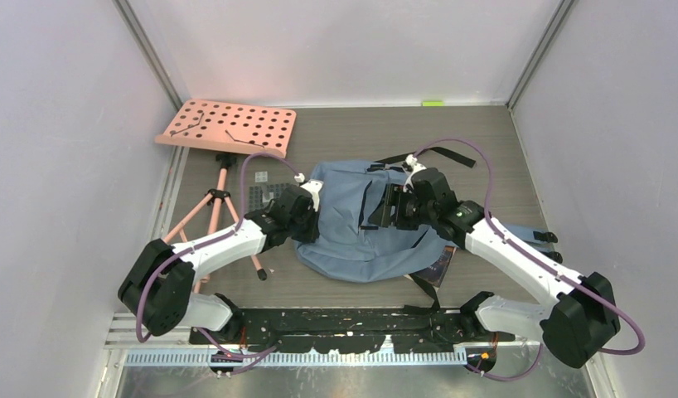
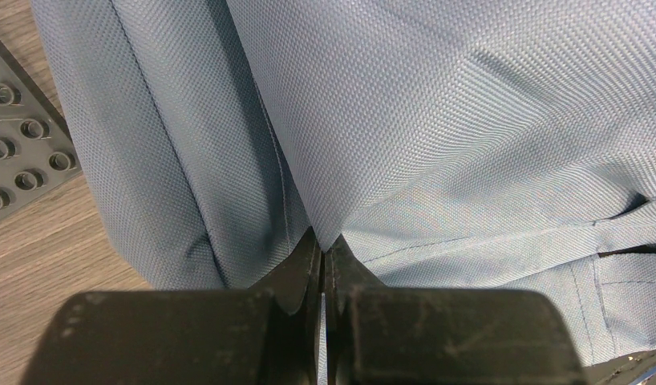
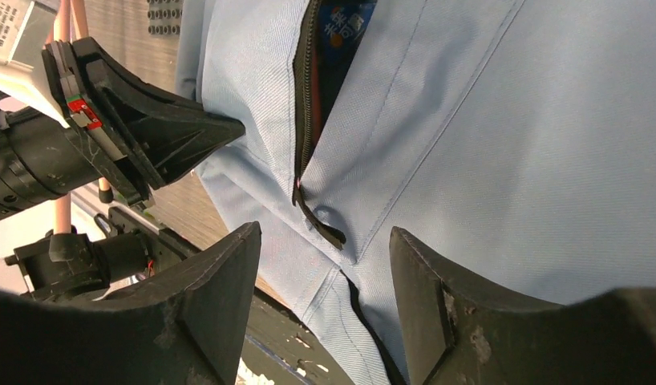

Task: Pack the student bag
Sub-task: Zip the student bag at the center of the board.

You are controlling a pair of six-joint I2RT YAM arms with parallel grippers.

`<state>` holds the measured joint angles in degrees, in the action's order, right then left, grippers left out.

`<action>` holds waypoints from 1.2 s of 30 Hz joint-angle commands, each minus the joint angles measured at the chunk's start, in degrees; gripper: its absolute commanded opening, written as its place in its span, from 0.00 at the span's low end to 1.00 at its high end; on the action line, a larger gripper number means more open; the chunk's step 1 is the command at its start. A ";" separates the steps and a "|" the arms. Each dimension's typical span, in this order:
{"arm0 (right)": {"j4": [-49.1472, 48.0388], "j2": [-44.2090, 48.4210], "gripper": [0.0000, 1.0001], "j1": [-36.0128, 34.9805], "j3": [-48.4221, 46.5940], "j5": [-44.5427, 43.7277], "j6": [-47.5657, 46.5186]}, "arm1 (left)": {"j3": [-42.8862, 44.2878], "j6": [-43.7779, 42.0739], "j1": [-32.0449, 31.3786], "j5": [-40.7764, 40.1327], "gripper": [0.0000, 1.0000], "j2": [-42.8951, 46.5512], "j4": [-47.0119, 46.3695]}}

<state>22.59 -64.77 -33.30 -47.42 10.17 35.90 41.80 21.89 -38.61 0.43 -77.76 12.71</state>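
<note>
While the left gripper (image 2: pixel 323 245) pinches the student bag (image 1: pixel 344 242), right gripper (image 3: pixel 325 233) gapes; contents (image 3: pixel 345 24) obscured.

Pink perforated board (image 1: pixel 228 127) sits far left of me, pink tripod legs (image 1: pixel 215 206) just beside it. I see a grey studded plate (image 2: pixel 20 148) flat on the wood table (image 1: pixel 485 157). Small green tag (image 1: pixel 433 103) at the far edge.

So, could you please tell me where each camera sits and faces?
Top external: fixed above and behind the bases, looking down; both arms show, left gripper and right gripper at the student bag.
Left wrist: on that wrist, looking along its shut fingers pinching bag fabric.
Right wrist: on that wrist, looking past its open fingers at the zipper.
Shared: top and right wrist both show the left gripper.
</note>
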 commanded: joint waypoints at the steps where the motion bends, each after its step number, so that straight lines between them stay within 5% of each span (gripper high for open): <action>1: -3.96 -1.36 0.66 0.01 1.19 3.48 1.15 | -0.15 -0.36 0.29 -0.69 0.00 1.03 0.47; 6: -4.50 -4.89 0.63 -0.17 1.35 5.56 -0.80 | -0.05 -0.28 0.24 -0.69 0.00 0.93 0.29; 14: -7.93 -7.75 0.46 -0.53 0.61 6.64 -0.49 | -0.05 -0.27 0.23 -0.69 0.00 1.18 0.73; 24: -7.40 -8.71 0.01 -0.52 -0.52 7.24 -0.73 | -0.39 -0.35 0.23 -0.65 0.00 1.15 0.74; 36: 5.03 -12.52 0.01 -0.54 -18.20 -7.98 -12.49 | -2.37 -2.36 0.29 -1.64 0.00 -0.30 -0.20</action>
<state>24.97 -75.64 -34.22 -57.47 11.55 29.19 41.10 21.67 -38.63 0.47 -77.76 11.64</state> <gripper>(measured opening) 0.044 0.013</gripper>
